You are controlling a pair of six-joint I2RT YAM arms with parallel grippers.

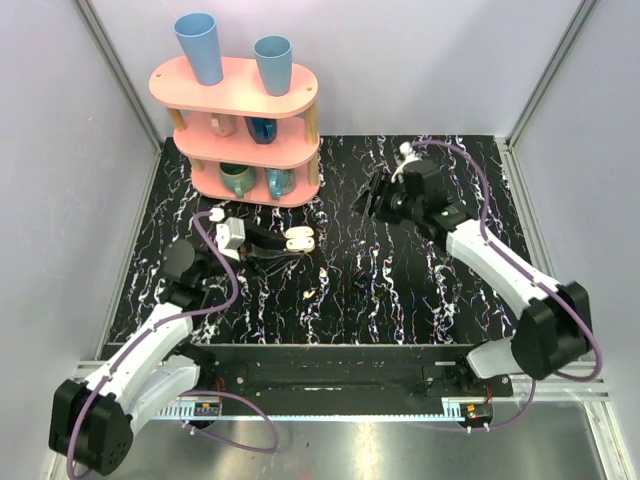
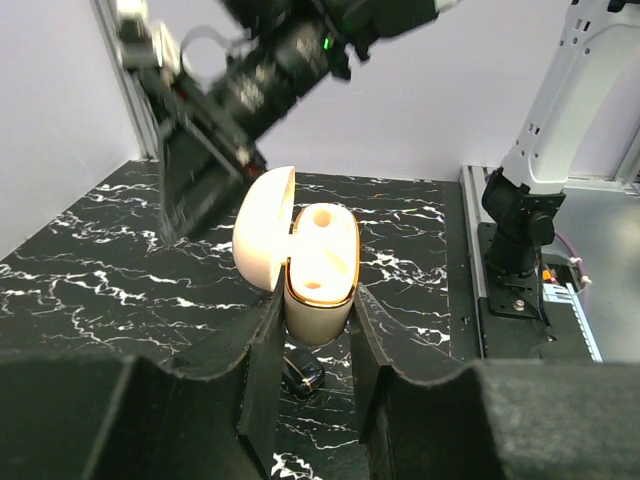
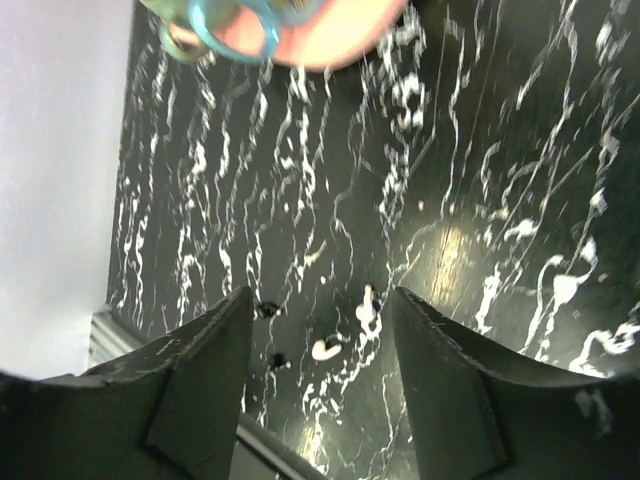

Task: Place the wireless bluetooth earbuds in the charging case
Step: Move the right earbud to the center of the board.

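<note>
The charging case (image 2: 320,268) is cream-white with a gold rim and stands open, its lid (image 2: 262,228) swung to the left. My left gripper (image 2: 315,305) is shut on the case's base and holds it above the table; it also shows in the top view (image 1: 297,241). Both sockets of the case look empty. Two cream-white earbuds (image 3: 366,303) (image 3: 326,348) lie on the black marble table, also seen in the top view (image 1: 325,271) (image 1: 311,293). My right gripper (image 3: 318,295) is open and empty, high above the earbuds (image 1: 372,200).
A pink three-tier shelf (image 1: 240,90) with blue and teal cups stands at the back left. Two small black bits (image 3: 266,310) (image 3: 278,360) lie near the earbuds. A small black object (image 2: 303,373) lies on the table under the case.
</note>
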